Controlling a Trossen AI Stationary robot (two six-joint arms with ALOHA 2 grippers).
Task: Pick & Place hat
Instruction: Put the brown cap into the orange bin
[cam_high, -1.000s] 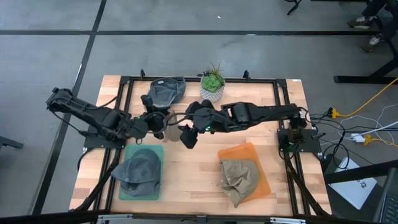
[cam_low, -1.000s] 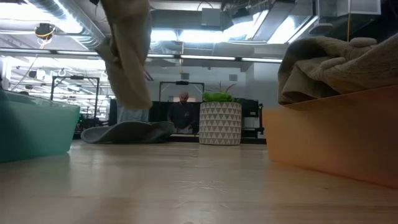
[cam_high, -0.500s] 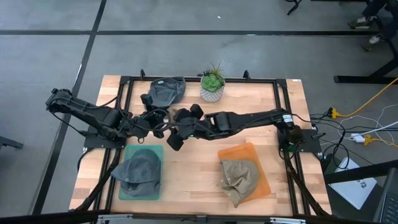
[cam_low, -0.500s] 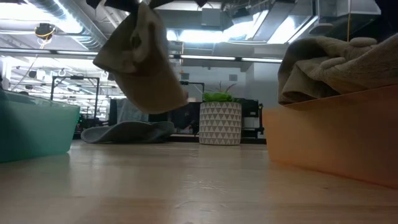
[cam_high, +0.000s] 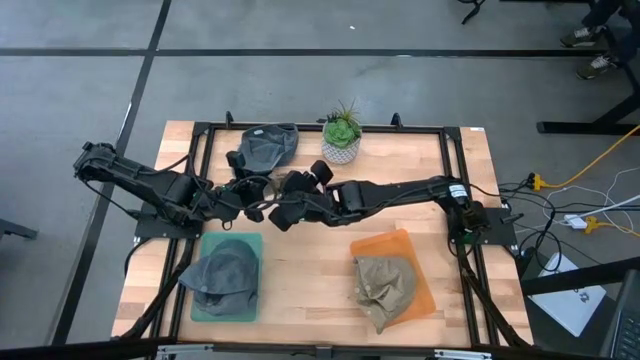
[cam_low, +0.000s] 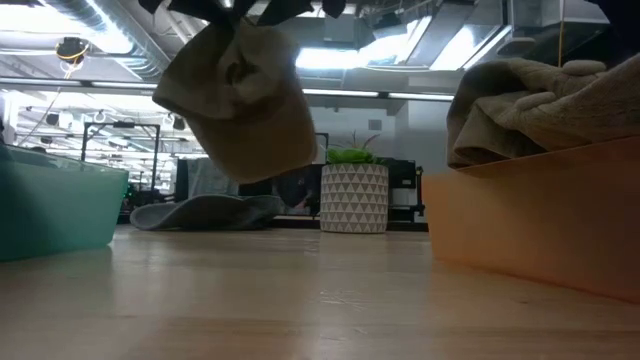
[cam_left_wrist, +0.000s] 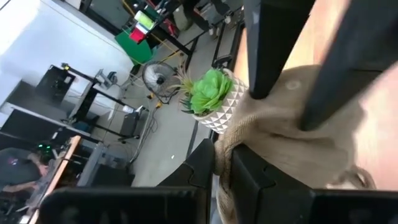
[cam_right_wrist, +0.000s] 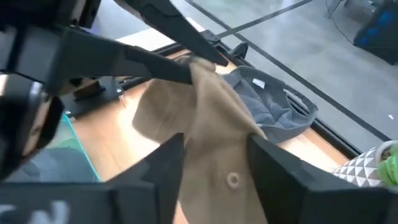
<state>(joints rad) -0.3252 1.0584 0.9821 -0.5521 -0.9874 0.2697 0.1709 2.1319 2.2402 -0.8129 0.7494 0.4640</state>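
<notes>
Both grippers meet over the middle of the table: the left gripper is clamped on a tan hat by its edge, holding it in the air, and the right gripper has its fingers set either side of the hanging cloth, apart and not yet pressed onto it. So the tan hat hangs below the left gripper and between the right gripper's fingers, clear of the table. Off to the side of the right gripper sits the orange tray with another tan hat in it; beside the left gripper lies the teal tray holding a grey hat, and beyond both grippers a second grey hat lies flat next to a potted plant. My worry is the handover: if the left gripper lets go before the right fingers have truly closed on the cloth, the soft hat could slip and drop to the wood; a thin pinch on one fold could also let it slide free on the way to a tray. From above, the hat is almost wholly hidden under the two arms, whereas the low view shows it plainly, hanging well off the surface. Only the right wrist view shows cloth between open fingers, and the left wrist view shows the left gripper's closed grip up close.
</notes>
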